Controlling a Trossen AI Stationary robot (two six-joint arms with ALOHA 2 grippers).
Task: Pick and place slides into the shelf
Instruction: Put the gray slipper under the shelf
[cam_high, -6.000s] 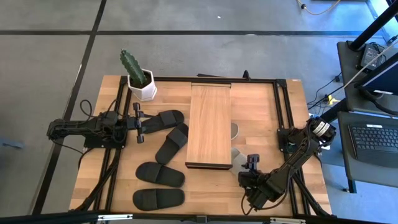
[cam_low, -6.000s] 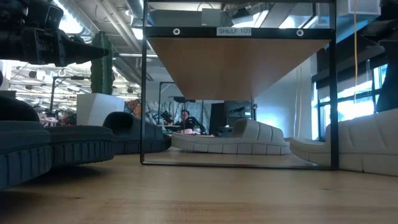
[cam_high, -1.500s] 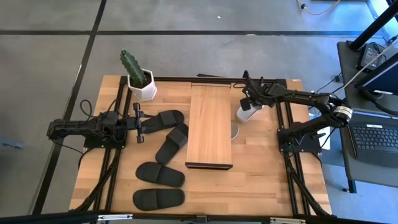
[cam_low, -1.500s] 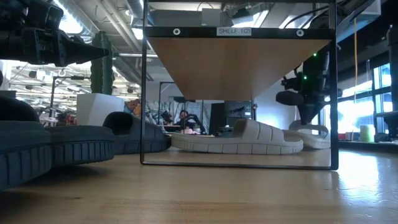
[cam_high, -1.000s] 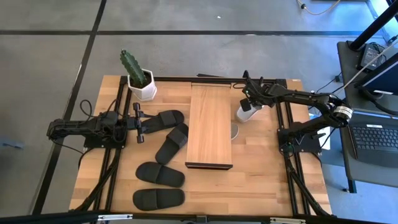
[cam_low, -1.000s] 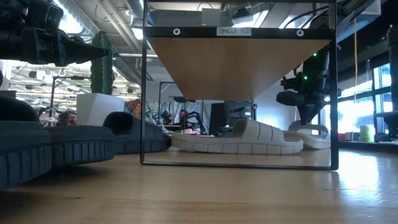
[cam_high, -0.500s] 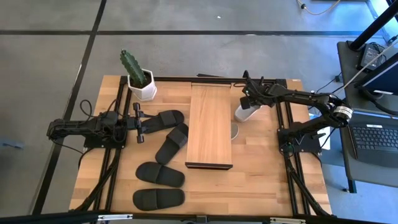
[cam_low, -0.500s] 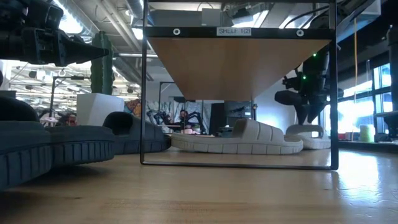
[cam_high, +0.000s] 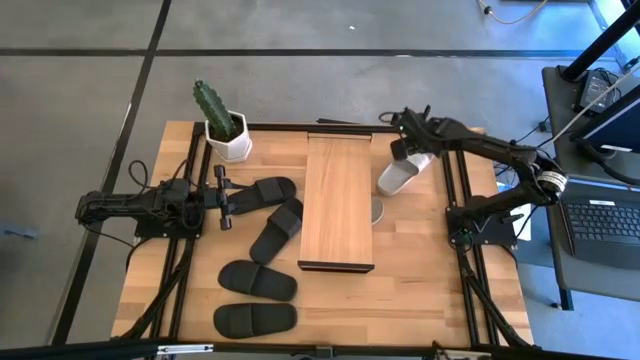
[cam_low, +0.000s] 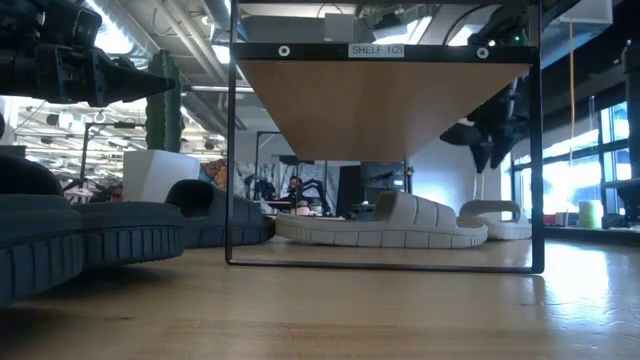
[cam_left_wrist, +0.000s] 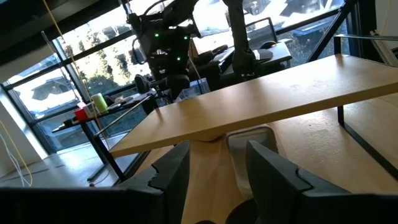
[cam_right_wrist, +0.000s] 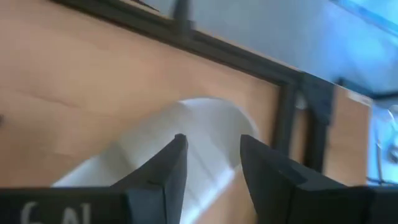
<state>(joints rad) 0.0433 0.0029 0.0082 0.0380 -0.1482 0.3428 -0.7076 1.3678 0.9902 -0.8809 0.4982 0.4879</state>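
My right jaws (cam_high: 410, 148) hang open above the beige slide (cam_high: 397, 176), which lies on the table beside the shelf (cam_high: 337, 200) at three o'clock. Its long axis runs toward seven o'clock. My left jaws (cam_high: 222, 197) wait open, farther away.

high cam straight down on whole table; low cam table-level, close; both share the shelf (cam_high: 337, 200), wrist cams forward

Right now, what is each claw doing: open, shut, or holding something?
Left gripper: open, empty, parked beside the black slides.
Right gripper: open, holding nothing, just above a beige slide lying on the table.
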